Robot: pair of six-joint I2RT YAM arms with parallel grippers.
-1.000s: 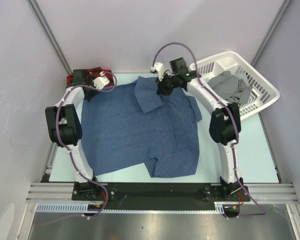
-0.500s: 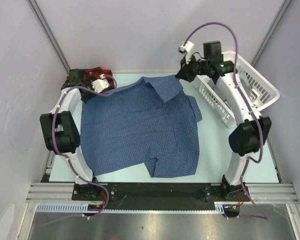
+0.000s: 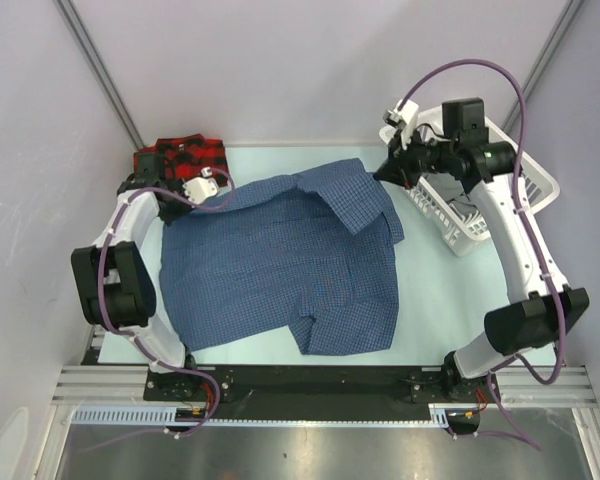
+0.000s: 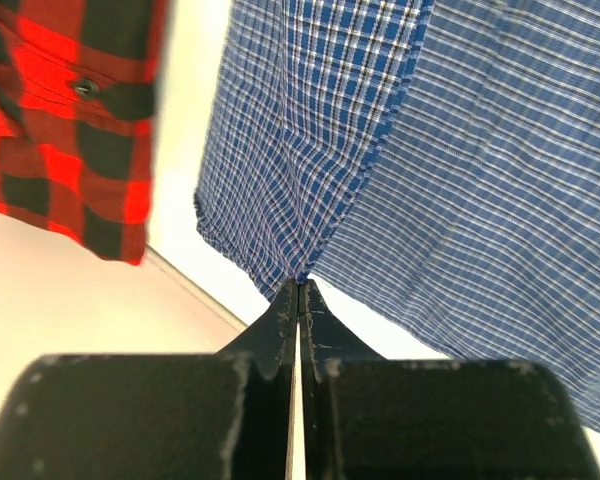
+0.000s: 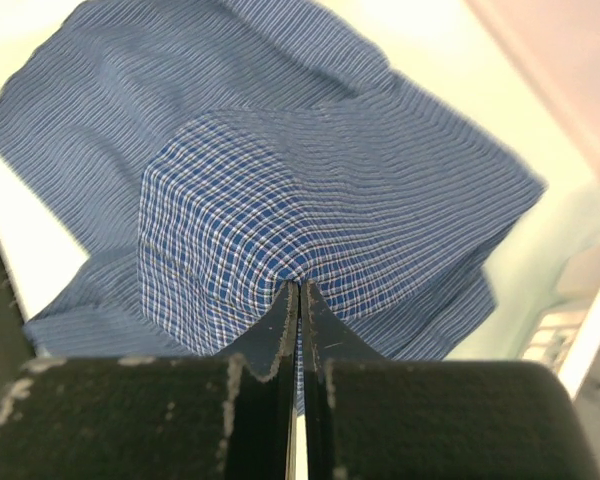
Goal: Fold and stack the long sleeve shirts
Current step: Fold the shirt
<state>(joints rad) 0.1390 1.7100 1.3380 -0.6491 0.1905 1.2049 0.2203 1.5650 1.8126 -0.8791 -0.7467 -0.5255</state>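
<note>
2 shirts are in view. The dark blue check shirt [image 3: 280, 265] lies spread across the middle of the bench [image 3: 435, 300], with its far edge raised at 2 points. The left gripper [image 3: 172, 207] is clamped together on the far left corner of that cloth, and the left wrist view shows a blue fold pinched tight. The right gripper [image 3: 385, 172] is likewise closed on the far right part, where the fabric tents up. The red-and-black plaid shirt [image 3: 180, 156] lies in a compact bundle at the far left corner of the bench, near the left gripper. 1 white basket [image 3: 525, 175] sits at the far right.
</note>
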